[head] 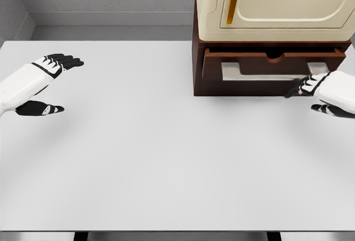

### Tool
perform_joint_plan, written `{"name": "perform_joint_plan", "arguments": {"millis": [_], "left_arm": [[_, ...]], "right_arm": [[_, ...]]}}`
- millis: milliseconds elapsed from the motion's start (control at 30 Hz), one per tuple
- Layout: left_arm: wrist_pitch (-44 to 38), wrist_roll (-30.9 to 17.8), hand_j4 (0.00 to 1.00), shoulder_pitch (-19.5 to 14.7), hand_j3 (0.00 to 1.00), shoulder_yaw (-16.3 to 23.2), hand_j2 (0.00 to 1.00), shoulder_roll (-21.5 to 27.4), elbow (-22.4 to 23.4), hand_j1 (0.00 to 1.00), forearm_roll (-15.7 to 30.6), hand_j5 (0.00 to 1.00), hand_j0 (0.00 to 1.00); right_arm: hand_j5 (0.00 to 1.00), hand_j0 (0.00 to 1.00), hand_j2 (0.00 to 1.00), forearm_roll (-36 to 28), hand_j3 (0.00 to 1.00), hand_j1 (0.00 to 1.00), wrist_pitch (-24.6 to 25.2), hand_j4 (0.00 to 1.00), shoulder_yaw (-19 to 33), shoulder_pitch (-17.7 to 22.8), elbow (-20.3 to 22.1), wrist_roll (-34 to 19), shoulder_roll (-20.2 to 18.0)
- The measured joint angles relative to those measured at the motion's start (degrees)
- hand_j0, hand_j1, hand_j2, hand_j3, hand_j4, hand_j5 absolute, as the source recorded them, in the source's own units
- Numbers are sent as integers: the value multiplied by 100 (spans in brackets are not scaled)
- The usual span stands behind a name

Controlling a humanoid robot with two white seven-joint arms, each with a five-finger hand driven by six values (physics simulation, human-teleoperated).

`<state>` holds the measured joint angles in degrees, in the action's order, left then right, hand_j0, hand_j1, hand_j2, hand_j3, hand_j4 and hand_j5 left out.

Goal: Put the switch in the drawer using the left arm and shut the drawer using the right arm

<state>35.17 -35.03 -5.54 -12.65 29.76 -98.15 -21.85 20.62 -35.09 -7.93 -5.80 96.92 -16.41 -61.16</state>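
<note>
No text, label, brand, number or sign can be read anywhere in the head view, neither on the cream-coloured appliance with the amber strip at the upper right nor on the dark brown wooden drawer unit beneath it.

Both arms white and smooth-shelled; left hand and right hand black-fingered (white panels across knuckles).

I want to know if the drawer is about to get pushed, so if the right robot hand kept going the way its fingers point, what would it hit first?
Most likely the drawer front: the right robot hand has open fingers aimed left and slightly up, fingertips overlapping the drawer's pale handle. Depth is unclear, so contact can't be confirmed.
</note>
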Motion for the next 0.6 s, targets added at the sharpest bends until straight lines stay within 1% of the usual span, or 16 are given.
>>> {"name": "perform_joint_plan", "arguments": {"millis": [133, 167, 200, 267, 300, 333, 467, 567, 600], "left_arm": [[0, 0, 100, 0, 100, 0, 100, 0, 0, 100, 0, 100, 100], [0, 0, 100, 0, 100, 0, 100, 0, 0, 100, 0, 100, 100], [0, 0, 100, 0, 100, 0, 100, 0, 0, 100, 0, 100, 100], [0, 0, 100, 0, 100, 1, 100, 0, -2, 100, 0, 100, 100], [0, 0, 100, 0, 100, 1, 100, 0, -4, 100, 0, 100, 100], [0, 0, 100, 0, 100, -1, 100, 0, -6, 100, 0, 100, 100], [0, 0, 100, 0, 100, -1, 100, 0, -4, 100, 0, 100, 100], [0, 0, 100, 0, 100, 1, 100, 0, -17, 100, 2, 100, 100], [0, 0, 100, 0, 100, 3, 100, 0, -22, 100, 2, 100, 100]], "right_arm": [[73, 73, 73, 78, 73, 73, 0, 73, -19, -70, -165, -20, 116], [73, 73, 73, 89, 73, 73, -1, 73, -24, -149, -194, -26, 149], [73, 73, 73, 108, 73, 73, -4, 73, -55, -255, -223, -32, 185], [73, 73, 73, 162, 73, 73, -17, 73, -246, -633, -340, -47, 252], [73, 73, 73, 156, 73, 73, -12, 73, -353, -738, -411, -46, 287], [73, 73, 73, 67, 73, 73, 25, 73, -414, -739, -475, -33, 306], [73, 73, 73, 136, 73, 73, 9, 73, -586, -738, -593, -31, 344], [74, 74, 74, 142, 74, 74, 2, 74, -621, -651, -594, -31, 303], [74, 74, 74, 135, 74, 74, 1, 74, -624, -624, -582, -29, 234]]}}
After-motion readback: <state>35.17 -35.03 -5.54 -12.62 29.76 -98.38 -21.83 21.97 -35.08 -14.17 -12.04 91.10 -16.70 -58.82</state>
